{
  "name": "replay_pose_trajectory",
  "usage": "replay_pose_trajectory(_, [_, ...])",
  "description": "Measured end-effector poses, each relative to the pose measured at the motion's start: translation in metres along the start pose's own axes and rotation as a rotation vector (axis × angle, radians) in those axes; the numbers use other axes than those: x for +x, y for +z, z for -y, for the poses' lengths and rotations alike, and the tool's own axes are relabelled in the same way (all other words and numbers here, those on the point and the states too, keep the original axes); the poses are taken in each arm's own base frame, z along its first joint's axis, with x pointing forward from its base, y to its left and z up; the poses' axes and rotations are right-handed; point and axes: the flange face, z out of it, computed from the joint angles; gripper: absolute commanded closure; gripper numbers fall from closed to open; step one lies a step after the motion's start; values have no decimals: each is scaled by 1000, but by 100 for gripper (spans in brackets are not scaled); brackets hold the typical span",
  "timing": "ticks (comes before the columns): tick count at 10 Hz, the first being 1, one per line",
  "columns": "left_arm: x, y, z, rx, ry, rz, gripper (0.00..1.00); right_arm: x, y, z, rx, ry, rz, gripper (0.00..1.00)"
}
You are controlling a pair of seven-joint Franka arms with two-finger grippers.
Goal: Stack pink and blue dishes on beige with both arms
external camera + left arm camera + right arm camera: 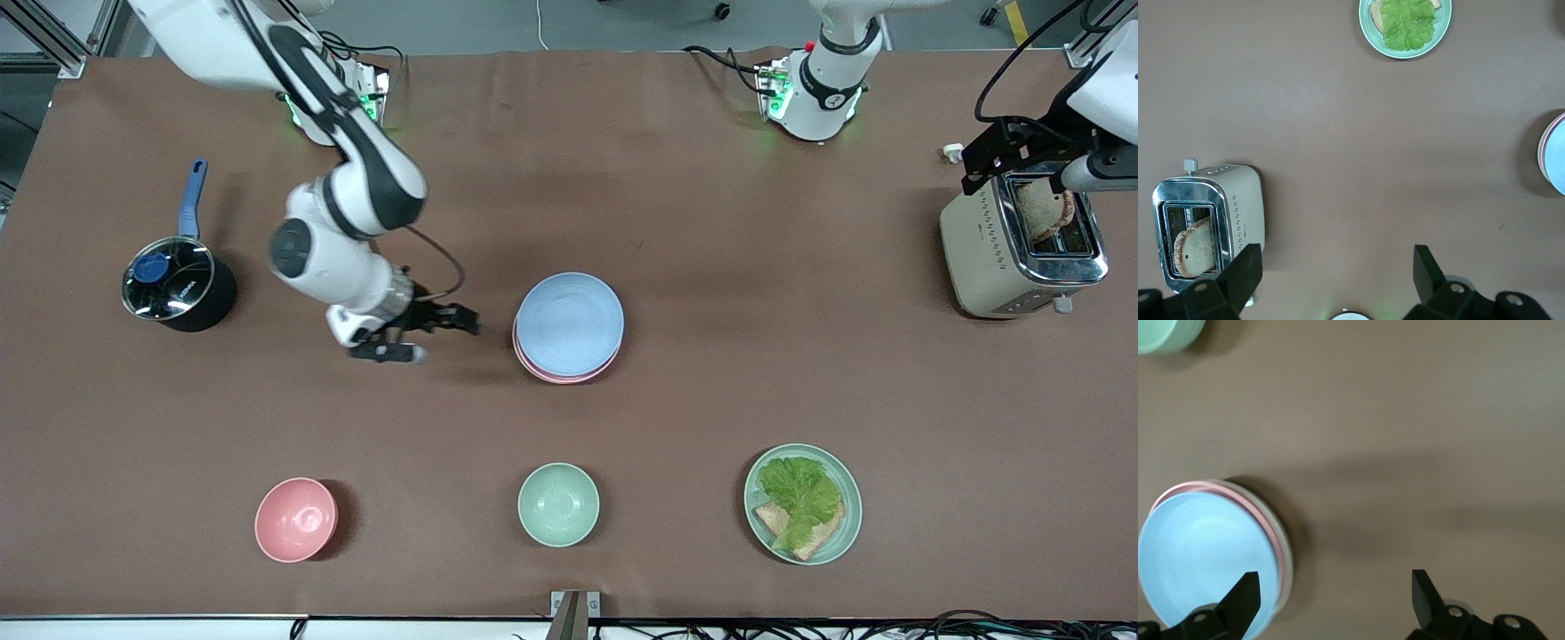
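The pale blue plate (569, 322) lies on top of the pale pink plate (553, 376) at mid-table. In the right wrist view the blue plate (1201, 563) sits on the pink rim (1265, 517), and a thin cream-beige plate rim (1289, 560) shows beneath both. My right gripper (434, 336) hangs open and empty just off the stack, toward the right arm's end; one fingertip (1245, 590) overlaps the blue plate's edge. My left gripper (1009, 151) waits open and empty over the toaster (978, 258).
A black pot with a glass lid and blue handle (178, 286) stands toward the right arm's end. Nearer the front camera are a pink bowl (296, 520), a mint bowl (558, 504) and a mint plate (851, 524) with lettuce and bread. The toaster holds bread.
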Motion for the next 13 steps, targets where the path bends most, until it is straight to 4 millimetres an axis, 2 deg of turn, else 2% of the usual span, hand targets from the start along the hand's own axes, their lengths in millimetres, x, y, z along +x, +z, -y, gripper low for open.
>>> replay_pose_trajectory(2, [0, 0, -4, 0, 8, -2, 0, 23, -90, -72, -159, 26, -66, 0])
replay_pose_trajectory(4, [-1, 0, -9, -3, 16, -1, 0, 46, -188, -132, -201, 124, -132, 0])
replay_pose_trajectory(5, [-1, 0, -13, -11, 23, 0, 0, 53, -238, -150, -207, 151, -145, 0])
replay_pose_trajectory(6, [-2, 0, -16, -15, 28, 2, 0, 52, -286, -159, -214, 154, -141, 0])
replay_pose_trajectory(7, [-2, 0, -17, -15, 29, 4, 0, 45, -322, -161, -220, 148, -121, 0])
replay_pose_trajectory(9, [-2, 1, -17, -15, 29, 7, 0, 20, -361, -159, -225, 121, -82, 0])
replay_pose_trajectory(11, [-2, -1, -16, -16, 28, 6, 0, 0, -384, -174, -228, 83, -43, 0])
replay_pose_trajectory(13, [-3, -5, -16, -16, 28, 7, 0, -7, -400, -185, -228, 80, -32, 0])
